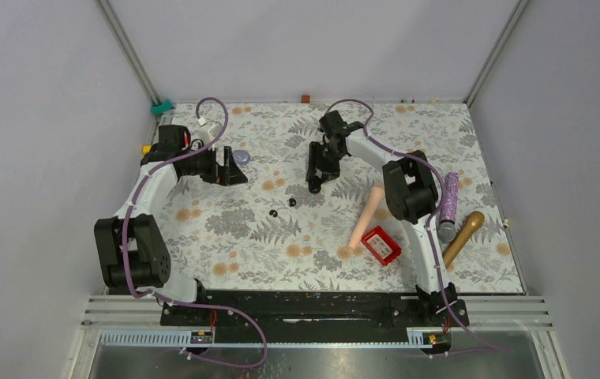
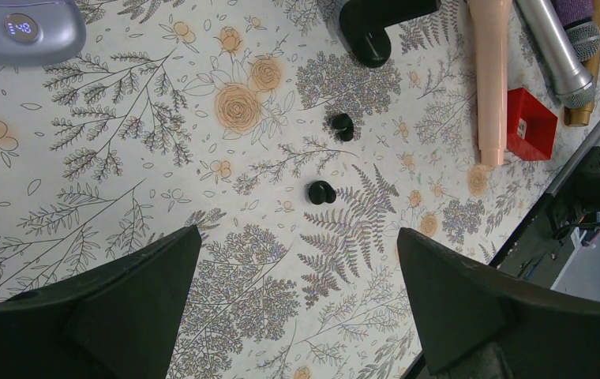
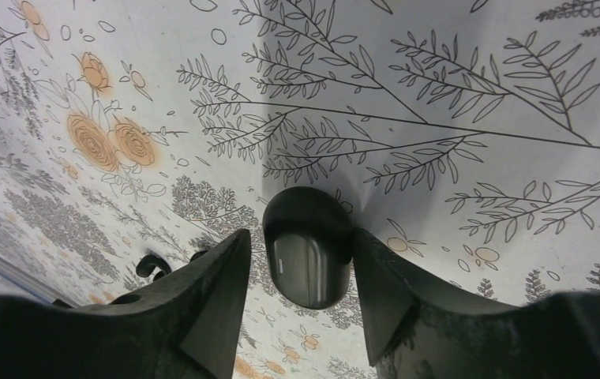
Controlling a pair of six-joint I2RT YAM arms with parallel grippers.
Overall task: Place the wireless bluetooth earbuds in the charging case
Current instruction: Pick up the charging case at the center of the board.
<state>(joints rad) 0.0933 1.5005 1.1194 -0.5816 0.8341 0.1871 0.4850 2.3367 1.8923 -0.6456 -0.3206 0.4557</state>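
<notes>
Right gripper (image 3: 301,237) sits low over the floral cloth (image 1: 226,237) toward the far middle of the table, its two fingers straddling the charging case (image 3: 309,260), a glossy black pebble resting on the cloth. Jaws at a middling, narrowed width. The finger on the right of the wrist view looks pressed to the case's side, while the other shows a thin sliver of cloth next to the case, so a firm clamp cannot be told. Neither bud is in the case: first earbud (image 2: 343,125) and second earbud (image 2: 320,192) lie loose on the cloth, apart from each other, between the two grippers and just near-left of the right gripper in the top view. One of them peeks out behind a finger in the right wrist view. Left gripper (image 2: 297,237) hovers over the left part of the table, jaws spread wide, nothing between them, both buds ahead of its fingers in its wrist view. Lavender dome (image 2: 20,28) with a small lit display sits just beside the left gripper. On the right side, a pink cylinder (image 1: 365,217) lies diagonal and a red box (image 1: 381,245) is touching or just beside its near end. Past those, a purple-handled microphone (image 1: 448,201) and a gold microphone (image 1: 463,237) lie by the right arm. Small red block (image 1: 305,99) at the far edge, teal item (image 1: 161,105) at the far-left corner.
</notes>
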